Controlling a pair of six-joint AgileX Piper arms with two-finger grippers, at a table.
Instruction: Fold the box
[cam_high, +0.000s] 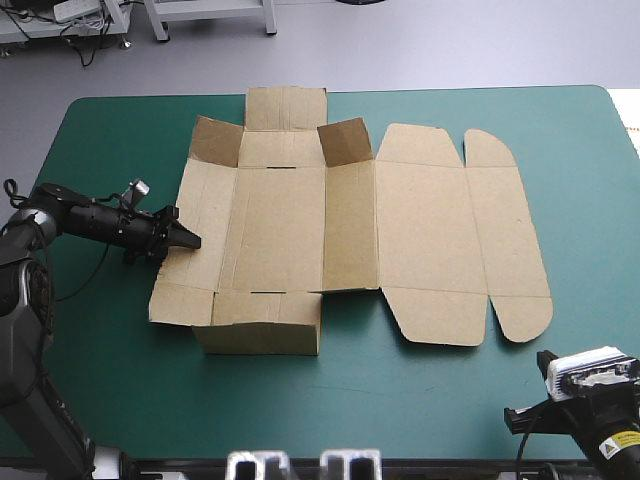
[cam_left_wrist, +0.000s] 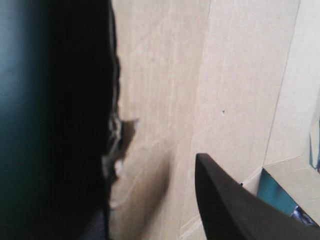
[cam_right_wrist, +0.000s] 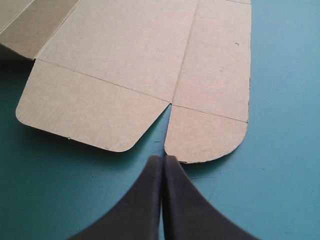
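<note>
Box (cam_high: 350, 230), lengthwise along table (cam_high: 120, 380) (rounded end rightward)

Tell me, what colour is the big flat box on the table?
The box is plain brown, no pattern; the high view shows it best.

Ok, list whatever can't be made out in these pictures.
Whether the left gripper holds the box edge: a dark blur fills one side of the left wrist view, and the high view shows it too small.
Most of the box: cut off by both wrist views' edges.
</note>
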